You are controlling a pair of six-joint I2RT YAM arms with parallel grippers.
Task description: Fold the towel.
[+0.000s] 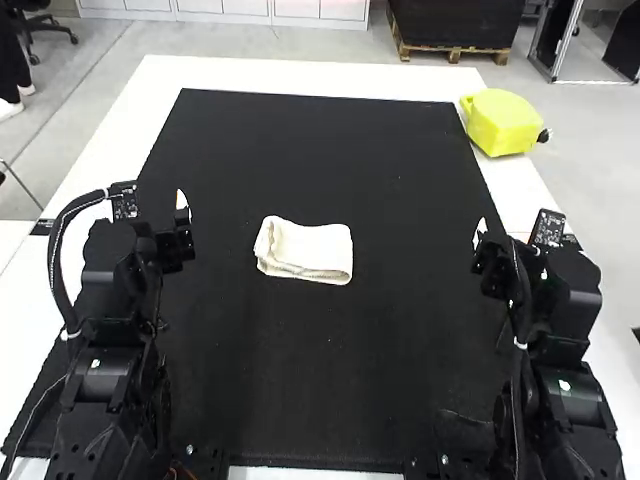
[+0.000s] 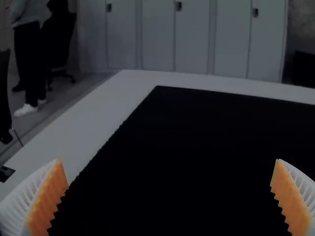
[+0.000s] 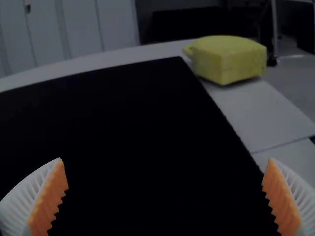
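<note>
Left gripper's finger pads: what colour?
Orange pads on white ribbed fingers; clearest in the left wrist view.

A white, folded cloth towel [image 1: 310, 248] is laid on a black rectangular mat [image 1: 330, 370]; at its two o'clock, a yellow boxy object [image 1: 502, 122] is set off-mat.

Black Bodywork With a Flash of Orange

From my remote seat, I see blocky black housings on my left arm [image 1: 115, 290] and right arm [image 1: 570, 330]. A thick black cable [image 1: 57, 250] with pale stitching runs along the left one, banded by a white tie [image 1: 70, 333]. Each arm wears a small, white-flecked circuit board [image 1: 548, 228] and a pale round mark [image 1: 565, 385]. My left claw [image 1: 183, 204] and right claw [image 1: 480, 234] have ribbed white fingers [image 2: 22, 202] with toothed orange pads [image 3: 49, 200].
</note>
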